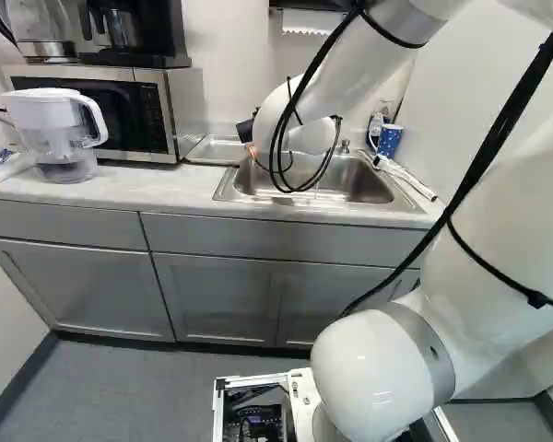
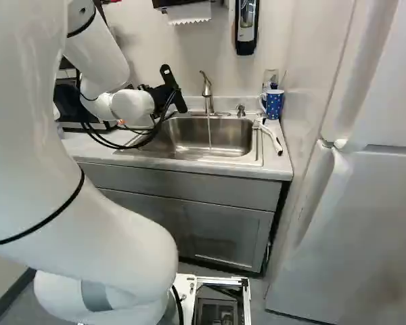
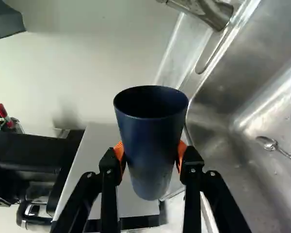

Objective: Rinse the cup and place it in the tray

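Observation:
My gripper [image 2: 170,91] is over the sink's left part in the right base view, its fingers hidden there. In the wrist view the gripper [image 3: 150,151] is shut on a dark blue cup [image 3: 151,141], an orange pad on either side. The cup's open rim faces away from the fingers' bases. A steel faucet [image 2: 208,95] stands behind the sink [image 2: 220,156], and a thin stream of water falls from it, to the right of my gripper. At the sink's left lies a flat metal tray [image 1: 217,150], partly behind the arm.
A microwave [image 1: 157,115] and a water pitcher [image 1: 60,133] stand on the counter's left. Right of the sink are a spotted blue mug [image 2: 273,103] and a white-handled brush [image 2: 271,137]. A spoon [image 3: 267,142] lies in the basin. A white fridge [image 2: 355,223] stands at the right.

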Robot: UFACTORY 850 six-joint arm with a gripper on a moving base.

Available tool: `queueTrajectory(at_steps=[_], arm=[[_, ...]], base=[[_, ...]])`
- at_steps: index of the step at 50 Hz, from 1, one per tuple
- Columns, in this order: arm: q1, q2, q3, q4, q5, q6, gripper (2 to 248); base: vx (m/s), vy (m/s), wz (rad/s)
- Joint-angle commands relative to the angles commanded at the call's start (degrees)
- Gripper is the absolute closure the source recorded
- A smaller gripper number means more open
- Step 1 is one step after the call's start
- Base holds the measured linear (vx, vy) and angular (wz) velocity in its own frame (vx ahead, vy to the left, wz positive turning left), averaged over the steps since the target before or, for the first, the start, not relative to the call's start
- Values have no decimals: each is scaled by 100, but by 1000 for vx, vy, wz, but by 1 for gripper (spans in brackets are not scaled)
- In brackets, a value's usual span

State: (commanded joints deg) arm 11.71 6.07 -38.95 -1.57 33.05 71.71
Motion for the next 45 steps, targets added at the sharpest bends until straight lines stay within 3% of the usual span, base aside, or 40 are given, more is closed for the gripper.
queueTrajectory(at_steps=[45], arm=[[0, 0, 0, 0, 0, -2710, 128]], base=[[0, 0, 0]])
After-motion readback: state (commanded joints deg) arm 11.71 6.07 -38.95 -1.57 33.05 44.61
